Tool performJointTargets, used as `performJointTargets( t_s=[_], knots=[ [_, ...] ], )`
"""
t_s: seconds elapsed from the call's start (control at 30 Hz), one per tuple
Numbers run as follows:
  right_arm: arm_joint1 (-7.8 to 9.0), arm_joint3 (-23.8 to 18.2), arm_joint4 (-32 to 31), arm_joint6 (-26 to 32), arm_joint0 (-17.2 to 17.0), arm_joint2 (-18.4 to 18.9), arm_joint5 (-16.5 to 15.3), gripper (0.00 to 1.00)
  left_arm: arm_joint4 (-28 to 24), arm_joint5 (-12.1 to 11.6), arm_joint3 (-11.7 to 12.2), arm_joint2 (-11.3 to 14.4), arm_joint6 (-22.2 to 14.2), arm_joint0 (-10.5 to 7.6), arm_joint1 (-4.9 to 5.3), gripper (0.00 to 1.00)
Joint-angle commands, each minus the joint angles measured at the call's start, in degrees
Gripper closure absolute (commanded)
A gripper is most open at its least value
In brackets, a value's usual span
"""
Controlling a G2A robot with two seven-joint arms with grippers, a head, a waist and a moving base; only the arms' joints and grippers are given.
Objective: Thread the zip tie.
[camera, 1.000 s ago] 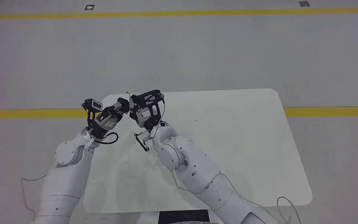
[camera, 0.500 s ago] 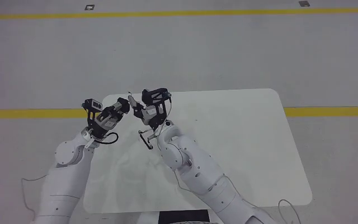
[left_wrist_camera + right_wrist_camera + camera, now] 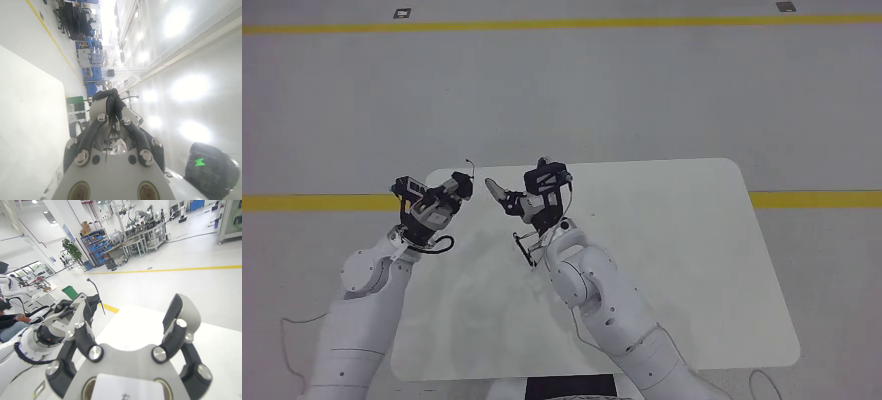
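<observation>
Surface [image 3: 662, 260]: white, rounded corners, on a grey floor with yellow lines [image 3: 802, 199] running left-right at mid level and along the far side.

Right wrist view adds the room: shelving with blue bins [image 3: 94, 244], a plant [image 3: 70, 249], a green bin [image 3: 69, 291], workbenches further off. Left wrist view adds bright ceiling lights, blue racks [image 3: 90, 73] and office chairs [image 3: 75, 24]; the top view has none of that.

Left tool [image 3: 460, 186] sits over the far left corner of the surface, clenched on the zip tie [image 3: 471, 166]. Left wrist view confirms it: pads pressed together [image 3: 111, 94], with the zip tie [image 3: 132, 97] sticking out past the tips.

Right tool [image 3: 507, 195] is just right of it, tips apart, released, nothing in it. Its own camera shows the wide gap [image 3: 132, 302], with the surface visible through it.

Zip tie is clearest in the right wrist view [image 3: 95, 291]: thin black strap gripped by the left tool [image 3: 91, 303]. The long part with the head rises above the pads, and a short tail pokes out the other side. From the top view the long axis runs roughly near-far, head end toward the far side. Strap is off the surface and clear of the right tool.
</observation>
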Motion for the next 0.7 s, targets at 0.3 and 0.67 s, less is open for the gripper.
performJointTargets(
  t_s=[0.3, 0.67],
  knots=[
    [0.01, 0.05, -0.20, -0.14, -0.01, 0.03, 0.15, 0.00, -15.08, 22.54, -2.81, -2.99, -0.78, 0.62, 0.62, 1.00],
    [3.14, 2.32, -15.81, -1.55, 5.46, -6.52, -0.09, 0.00, -33.53, 30.42, -3.96, -1.03, 7.25, 2.38, 0.68, 1.00]
  ],
)
